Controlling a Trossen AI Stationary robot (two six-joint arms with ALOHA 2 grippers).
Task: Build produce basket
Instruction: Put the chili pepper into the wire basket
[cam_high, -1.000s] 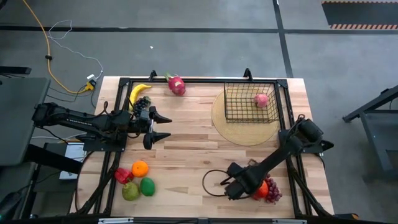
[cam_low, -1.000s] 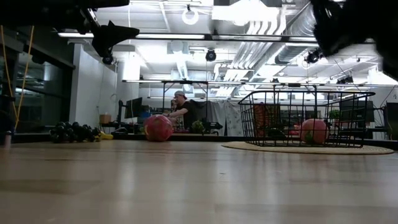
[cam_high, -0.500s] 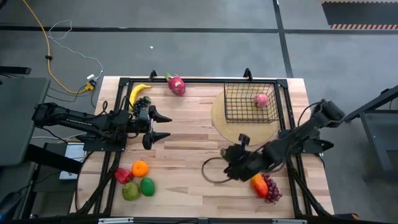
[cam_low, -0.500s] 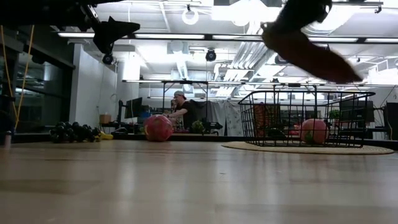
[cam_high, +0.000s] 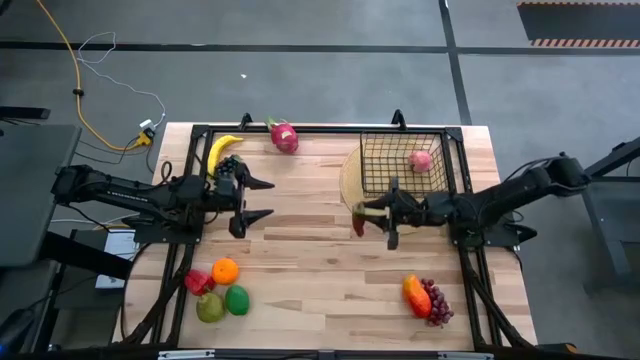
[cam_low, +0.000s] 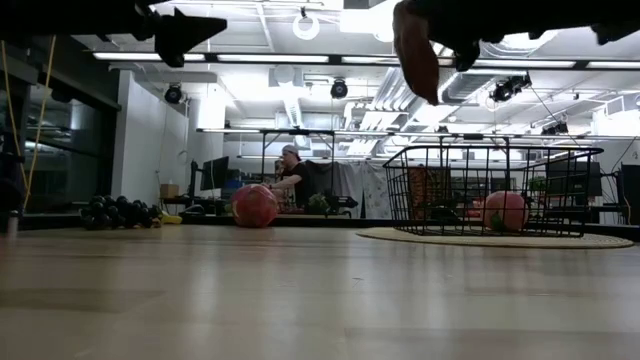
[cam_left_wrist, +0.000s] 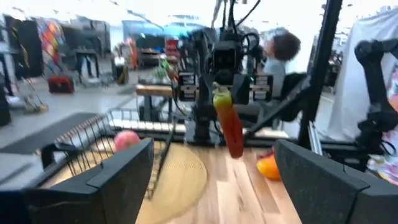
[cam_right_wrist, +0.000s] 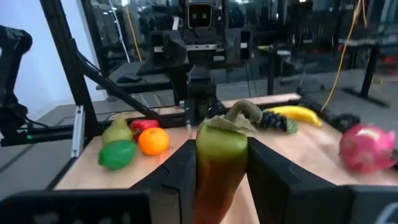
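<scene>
Right arm stretches level across centre frame, right gripper (cam_high: 372, 218) jaws pinching a red-green pepper (cam_high: 359, 222) aloft beside the basket (cam_high: 402, 166); left gripper (cam_high: 262, 199) spread at left.

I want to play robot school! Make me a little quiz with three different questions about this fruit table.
1. True or false: the right gripper holds a long red pepper in the air, beside the basket.
2. Which fruit already lies inside the basket? A: banana. B: pink peach. C: orange.
3. Fill in the missing word: the left gripper hangs open and holds ____.

Key
1. True: its fingers are shut on the pepper.
2. B. The banana and the orange lie on the table.
3. Nothing.
</scene>
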